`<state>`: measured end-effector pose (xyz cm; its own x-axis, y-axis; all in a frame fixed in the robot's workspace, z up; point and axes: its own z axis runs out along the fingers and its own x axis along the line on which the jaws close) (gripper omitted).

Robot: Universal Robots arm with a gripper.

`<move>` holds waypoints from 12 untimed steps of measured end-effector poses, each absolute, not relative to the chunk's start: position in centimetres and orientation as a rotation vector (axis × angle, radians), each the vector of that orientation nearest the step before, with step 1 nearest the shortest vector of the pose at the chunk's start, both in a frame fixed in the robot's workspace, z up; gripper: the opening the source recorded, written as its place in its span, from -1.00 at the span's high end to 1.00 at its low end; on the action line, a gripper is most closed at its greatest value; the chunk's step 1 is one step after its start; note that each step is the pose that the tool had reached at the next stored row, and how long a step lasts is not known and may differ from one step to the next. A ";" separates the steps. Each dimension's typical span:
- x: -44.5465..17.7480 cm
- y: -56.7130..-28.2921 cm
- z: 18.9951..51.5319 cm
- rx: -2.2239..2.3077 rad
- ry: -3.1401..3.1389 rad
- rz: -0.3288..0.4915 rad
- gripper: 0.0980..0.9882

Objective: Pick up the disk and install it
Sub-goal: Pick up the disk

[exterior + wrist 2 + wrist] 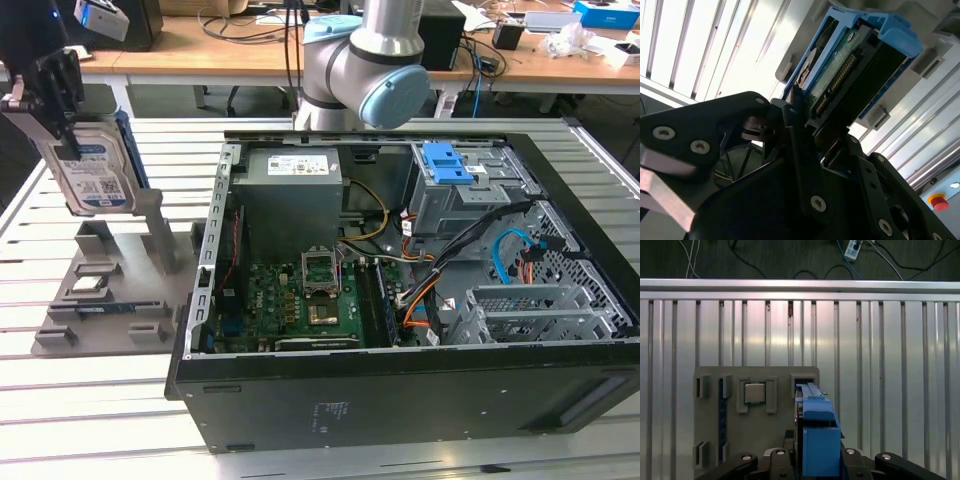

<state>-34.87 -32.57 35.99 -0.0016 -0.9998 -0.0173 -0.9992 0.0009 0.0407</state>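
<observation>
Tool (62, 135) is closed on the upper end of the disk (95, 175). The disk hangs upright, long axis vertical, above the grey fixture (100, 300) on the tabletop (60, 400). The open computer case (400, 400) lies well apart, toward the exterior view's right.
</observation>
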 end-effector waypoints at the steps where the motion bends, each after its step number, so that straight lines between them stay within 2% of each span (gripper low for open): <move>1: -34.9 -32.6 36.4 2.208 -2.211 -0.064 0.40; 12: -34.9 -32.6 39.2 2.208 -2.211 -0.064 0.40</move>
